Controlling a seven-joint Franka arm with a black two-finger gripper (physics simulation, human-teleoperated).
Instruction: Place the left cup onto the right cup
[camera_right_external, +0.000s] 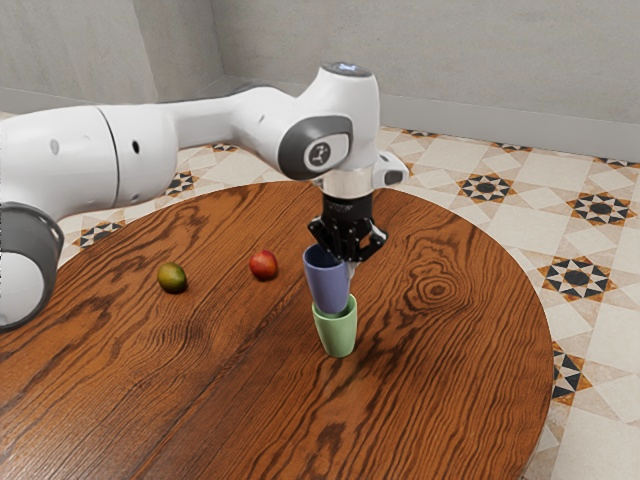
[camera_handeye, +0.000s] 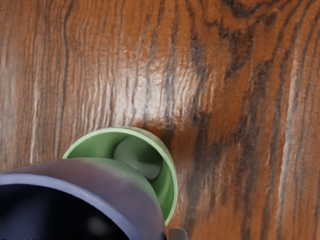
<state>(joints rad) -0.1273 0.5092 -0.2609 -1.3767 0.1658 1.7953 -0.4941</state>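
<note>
Exterior view, left to right: a green fruit and a red fruit lie clear of the work, between the desk's middle and its far edge. Near the middle, the blue cup leans with its base inside the upright green cup. The tool is closed on the blue cup's rim, jaws narrowly apart (one finger appears to sit inside the rim). Risk: the lean. Released now, the blue cup may seat crookedly or tip out. Pressed down at this angle, it may wedge against the green rim and topple the lower cup.
</note>
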